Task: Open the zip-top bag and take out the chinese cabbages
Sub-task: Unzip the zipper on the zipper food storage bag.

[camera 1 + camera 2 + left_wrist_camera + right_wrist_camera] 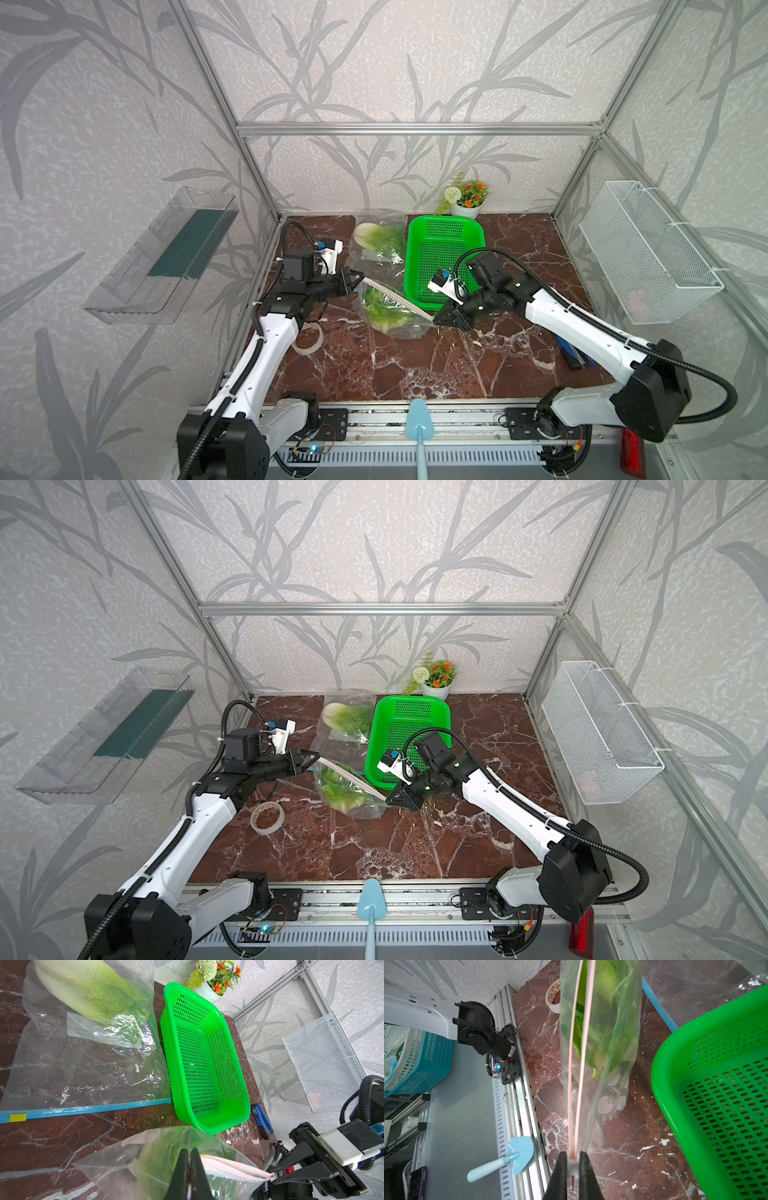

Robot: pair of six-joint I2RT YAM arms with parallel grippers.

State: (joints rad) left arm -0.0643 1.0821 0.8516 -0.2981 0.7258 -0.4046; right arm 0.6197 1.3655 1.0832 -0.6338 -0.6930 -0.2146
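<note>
2 zip-top bags beside 1 green basket (pixel 415 232), far bag (pixel 370 266) holding 1 chinese cabbage (pixel 380 239), near bag (pixel 411 328) holding 1 more, left gripper (pixel 356 279) and right gripper (pixel 438 319) pinching opposite ends of its pink seal (pixel 395 296), seemingly parted

High stereo pair, wrist closeups sharing bag (pixel 116 1169)

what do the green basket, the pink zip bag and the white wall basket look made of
The green basket looks like moulded plastic: glossy, one even colour, rows of slots. The pink-zip bag is thin clear plastic film: creased, glinting, the cabbage showing through. The white wall basket is probably coated metal mesh: fine see-through grid on a rim.
</note>
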